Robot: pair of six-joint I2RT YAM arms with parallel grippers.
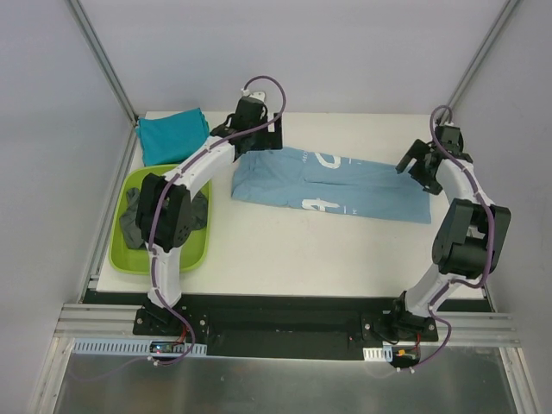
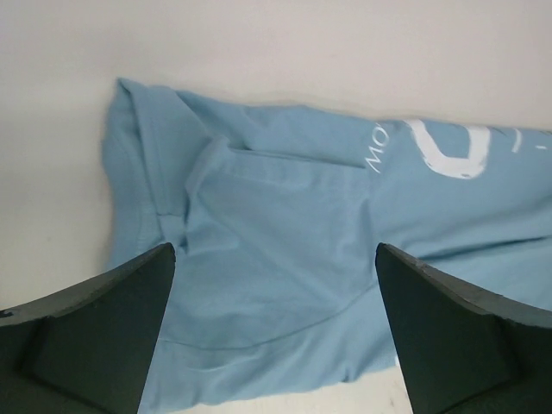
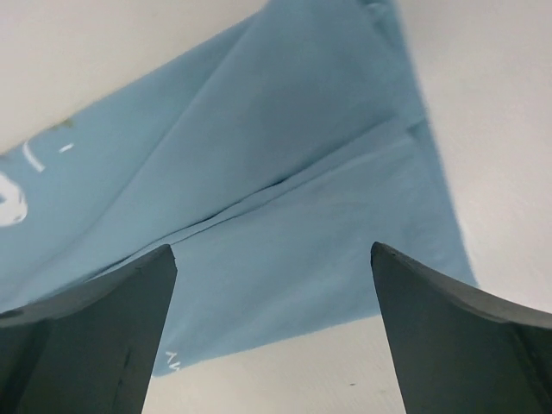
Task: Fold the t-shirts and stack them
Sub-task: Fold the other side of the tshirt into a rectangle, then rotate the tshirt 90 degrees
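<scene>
Tub (image 1: 177, 255) holds crumpled dark grey t-shirt (image 1: 131, 220).

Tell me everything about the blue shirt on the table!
The light blue t-shirt looks like soft cotton with white lettering. It is folded into a long, creased strip lying flat on the pale table. The open left gripper hangs over one end, the open right gripper over the other.

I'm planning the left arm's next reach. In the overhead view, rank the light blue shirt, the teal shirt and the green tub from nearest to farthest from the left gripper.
1. Light blue shirt: its left end lies right at the left gripper.
2. Teal shirt: folded in the far-left corner, left of the gripper.
3. Green tub: on the left side, nearer the camera.
</scene>
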